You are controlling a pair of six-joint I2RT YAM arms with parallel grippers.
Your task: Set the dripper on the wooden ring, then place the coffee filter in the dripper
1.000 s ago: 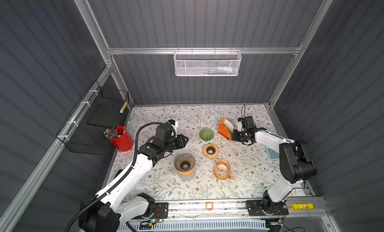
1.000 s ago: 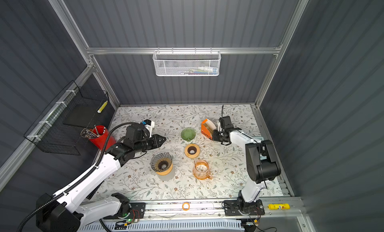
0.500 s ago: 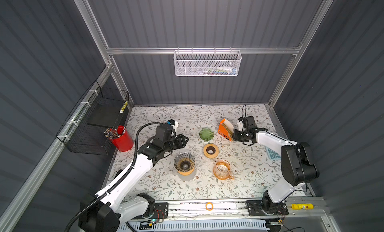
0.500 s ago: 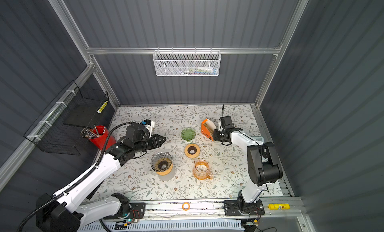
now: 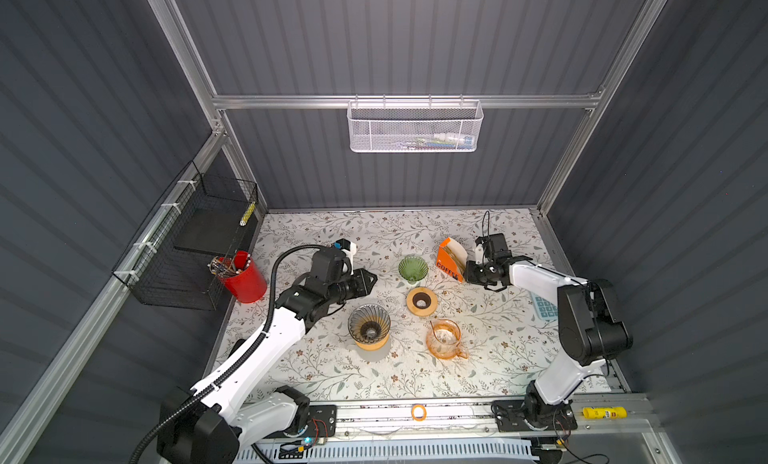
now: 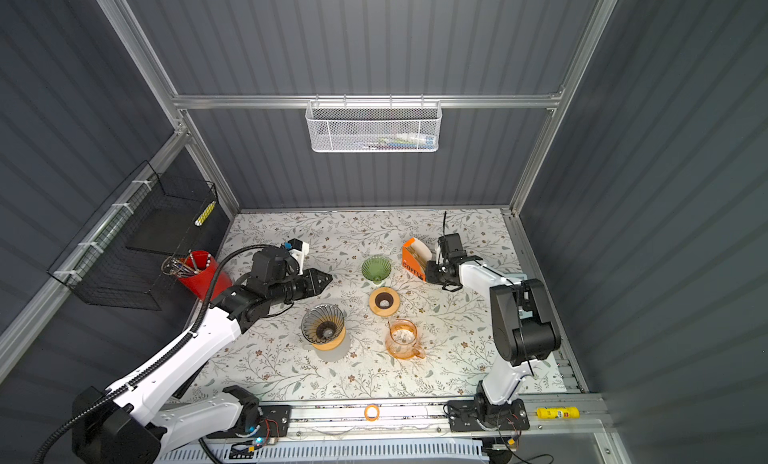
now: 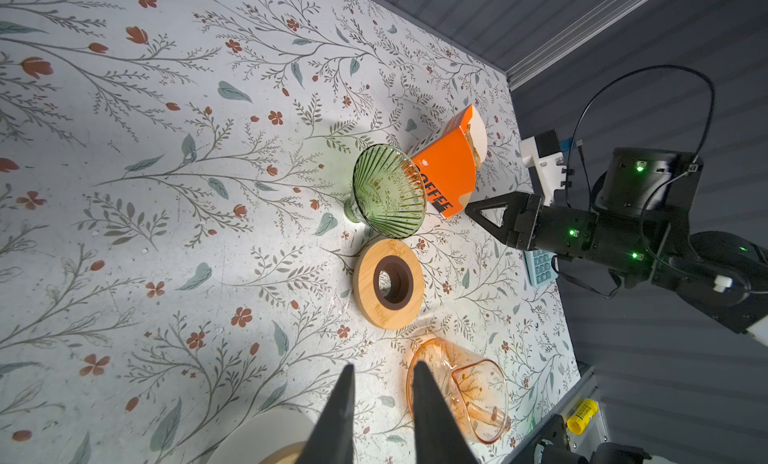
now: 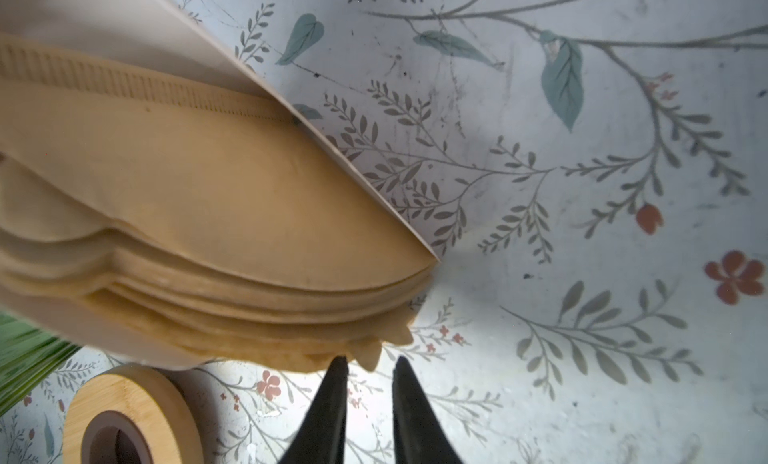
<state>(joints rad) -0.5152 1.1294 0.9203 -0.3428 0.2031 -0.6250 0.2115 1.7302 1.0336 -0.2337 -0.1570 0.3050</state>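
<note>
**Nearly at the filters: right end effector poised at the box mouth**

Nearest the front rail, an orange glass jug (image 5: 444,339) and a smoke-grey dripper (image 5: 369,325) are seen standing on the surface (image 5: 332,370). The dripper is seated on a wooden collar with its mouth turned up, judged to be set so that a filter can be dropped straight in. No filter is seen in it.

Just behind, the left end effector (image 7: 383,368) is held near that dripper, its fingers a little apart with nothing between them, apparently parked clear of the work. A loose wooden ring (image 5: 421,301) lies further back, then a green dripper (image 5: 412,268), also empty. Which of the two drippers is meant cannot be told.

Beside the green one, an orange filter box (image 5: 450,260) is propped at a tilt with its open mouth turned toward the right arm, presumably so that a sheet can be drawn off by its edge. The coffee filters (image 8: 232,217) are stacked inside it, their rims fanned out past the cardboard.

The right end effector (image 8: 370,370) is placed at the frilled edge of that stack. Its fingers stand narrowly apart, the floral surface shows through the gap, and no sheet is clamped. The pick is judged not yet made.
</note>
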